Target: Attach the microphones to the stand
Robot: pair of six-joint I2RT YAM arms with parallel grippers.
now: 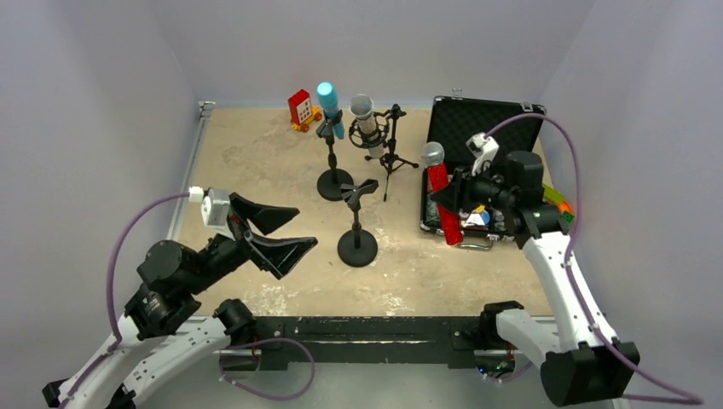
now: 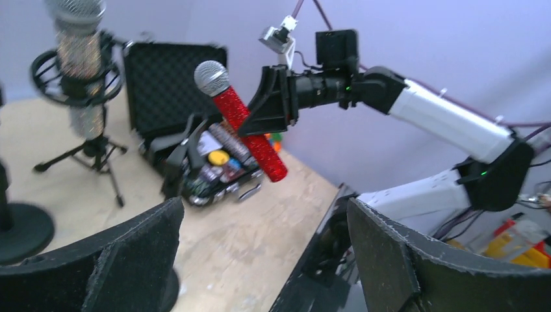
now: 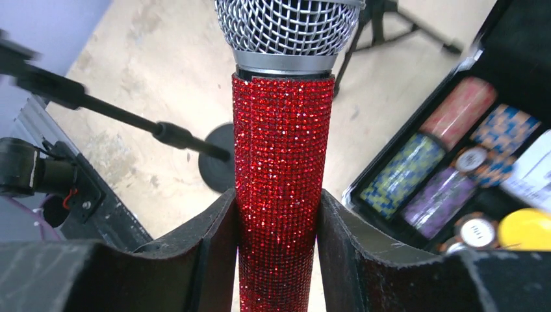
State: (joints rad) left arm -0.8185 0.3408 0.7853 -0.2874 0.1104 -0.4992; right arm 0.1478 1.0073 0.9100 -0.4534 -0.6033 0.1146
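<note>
My right gripper (image 1: pixel 449 200) is shut on the red-glitter microphone (image 1: pixel 442 201), (image 3: pixel 282 162), held off the table above the open case (image 1: pixel 488 119), mesh head up; both jaws press its barrel. The left wrist view shows it too, the red microphone (image 2: pixel 250 133) slanting in the air. The light blue microphone (image 1: pixel 330 106) sits in the far stand (image 1: pixel 334 183). The silver-glitter microphone (image 1: pixel 367 123), (image 2: pixel 79 58) hangs in the shock mount of the tripod stand (image 1: pixel 390 153). A near stand (image 1: pixel 357 245) has an empty clip. My left gripper (image 1: pixel 274 232) hovers open at the near left, holding nothing.
The black case holds stacks of coloured chips (image 3: pixel 448 169). A red and yellow toy (image 1: pixel 301 109) stands at the back by the wall. Coloured items (image 1: pixel 558 200) lie right of the case. The table's black front rail (image 1: pixel 358 328) runs between the arm bases.
</note>
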